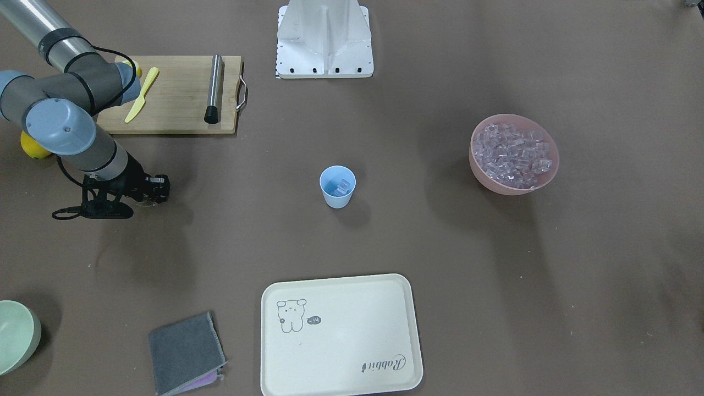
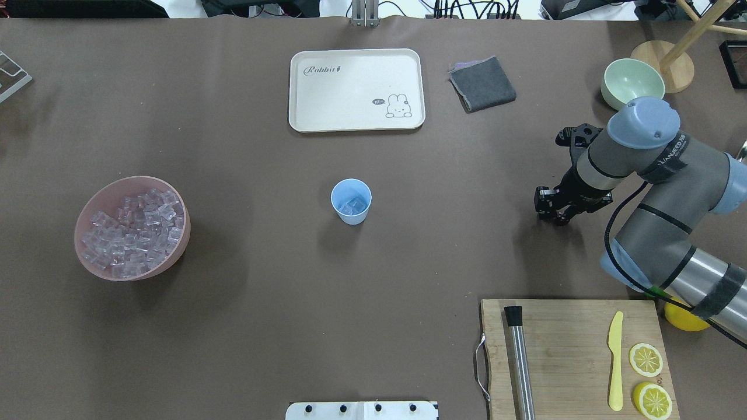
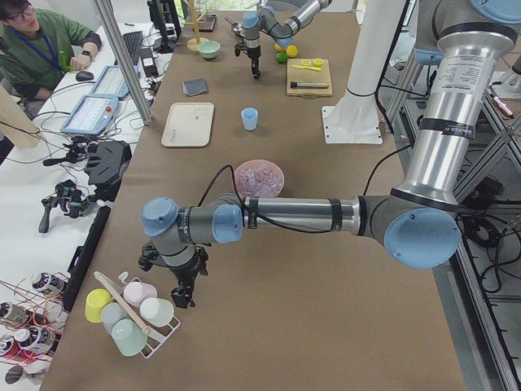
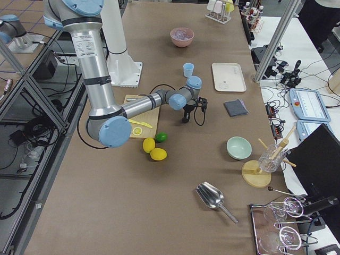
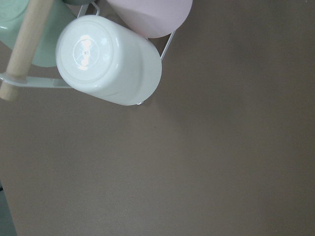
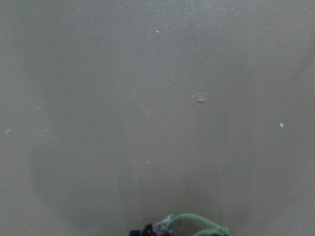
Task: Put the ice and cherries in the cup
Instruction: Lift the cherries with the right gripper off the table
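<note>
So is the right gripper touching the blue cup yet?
Apart. The overhead view shows the right gripper well clear of the cup, bare table between them.

Matt plastic cup [image 1: 336, 199]; glassy ice [image 1: 514, 154]; wooden board [image 1: 176, 104].

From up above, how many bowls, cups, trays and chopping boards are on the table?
Bowls: 2 (pink bowl, green bowl)
Cups: 1 (blue cup)
Trays: 1 (tray)
Chopping boards: 1 (chopping board)
Total: 5
</note>
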